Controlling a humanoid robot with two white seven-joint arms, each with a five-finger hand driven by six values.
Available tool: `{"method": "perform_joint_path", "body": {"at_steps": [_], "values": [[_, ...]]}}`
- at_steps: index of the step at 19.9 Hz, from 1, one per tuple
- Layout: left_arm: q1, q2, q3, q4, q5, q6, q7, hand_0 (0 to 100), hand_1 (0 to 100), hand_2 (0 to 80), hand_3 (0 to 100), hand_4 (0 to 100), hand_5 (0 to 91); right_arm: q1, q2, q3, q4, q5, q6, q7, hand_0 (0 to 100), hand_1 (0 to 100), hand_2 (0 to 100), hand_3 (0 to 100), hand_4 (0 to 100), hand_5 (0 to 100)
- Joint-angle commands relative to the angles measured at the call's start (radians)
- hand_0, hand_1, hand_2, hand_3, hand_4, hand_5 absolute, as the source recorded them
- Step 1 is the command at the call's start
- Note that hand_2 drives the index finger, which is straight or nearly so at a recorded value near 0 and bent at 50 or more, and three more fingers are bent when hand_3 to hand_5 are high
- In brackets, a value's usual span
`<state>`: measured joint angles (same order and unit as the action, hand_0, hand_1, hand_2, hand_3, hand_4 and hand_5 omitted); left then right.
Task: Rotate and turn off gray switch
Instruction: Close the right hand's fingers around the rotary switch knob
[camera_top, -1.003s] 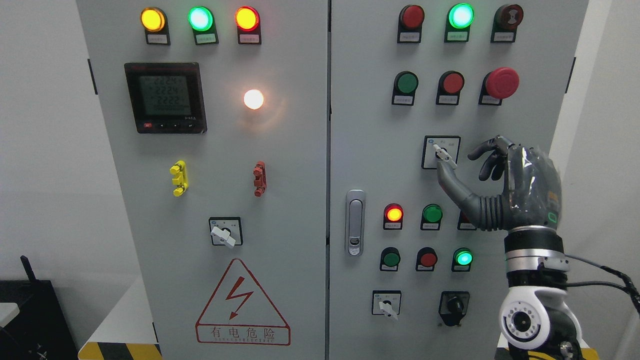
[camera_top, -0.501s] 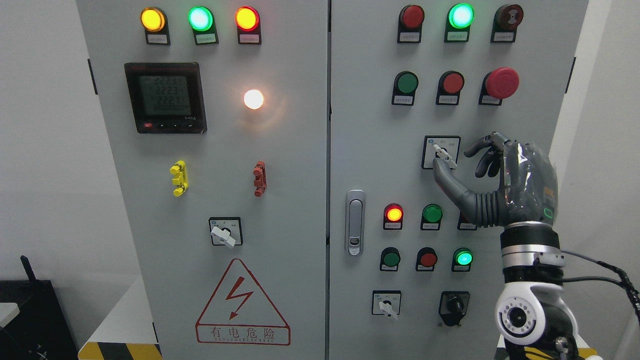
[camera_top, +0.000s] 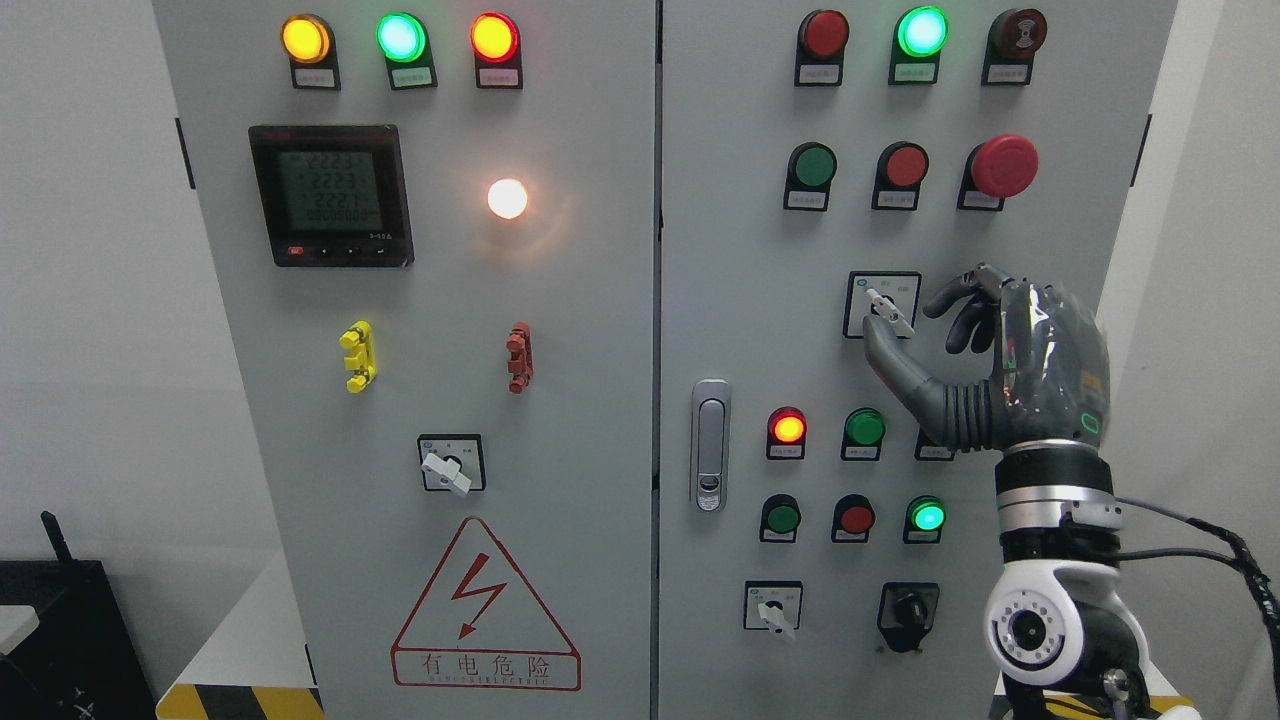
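Note:
The gray rotary switch (camera_top: 888, 308) sits in a black-framed plate on the right cabinet door, its light lever slanting from upper left to lower right. My right hand (camera_top: 905, 325) is raised right beside it. The thumb (camera_top: 885, 355) reaches up under the lever's lower end, touching it or nearly so. The other fingers (camera_top: 950, 300) are loosely curled just right of the lever, apart from it. The hand holds nothing. The left arm is out of view.
On the gray cabinet (camera_top: 740, 260) are two similar gray switches, one on the left door (camera_top: 447, 468) and one lower on the right door (camera_top: 775, 610), beside a black switch (camera_top: 908, 605). Lit lamps and push buttons surround the hand. A red mushroom button (camera_top: 1003, 165) sits above it, a door latch (camera_top: 710, 445) to its left.
My right hand has shifted slightly left and up, bringing the thumb closer under the switch lever. The lever's angle is unchanged.

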<state>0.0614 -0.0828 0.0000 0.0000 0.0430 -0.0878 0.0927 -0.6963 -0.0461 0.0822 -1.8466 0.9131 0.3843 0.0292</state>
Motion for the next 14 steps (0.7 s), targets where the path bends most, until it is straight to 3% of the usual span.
{"method": "perform_joint_path", "body": {"at_steps": [1, 14], "values": [[0.000, 0.000, -0.002, 0.014, 0.000, 0.000, 0.001, 12, 39, 0.0, 0, 0, 0.0, -0.002, 0.000, 0.005, 0.012, 0.006, 0.001, -0.003, 15, 42, 58, 86, 87, 100], [0.000, 0.000, -0.002, 0.014, 0.000, 0.000, 0.001, 12, 39, 0.0, 0, 0, 0.0, -0.012, 0.002, 0.007, 0.036, 0.023, 0.002, -0.003, 17, 41, 58, 87, 87, 100]]}}
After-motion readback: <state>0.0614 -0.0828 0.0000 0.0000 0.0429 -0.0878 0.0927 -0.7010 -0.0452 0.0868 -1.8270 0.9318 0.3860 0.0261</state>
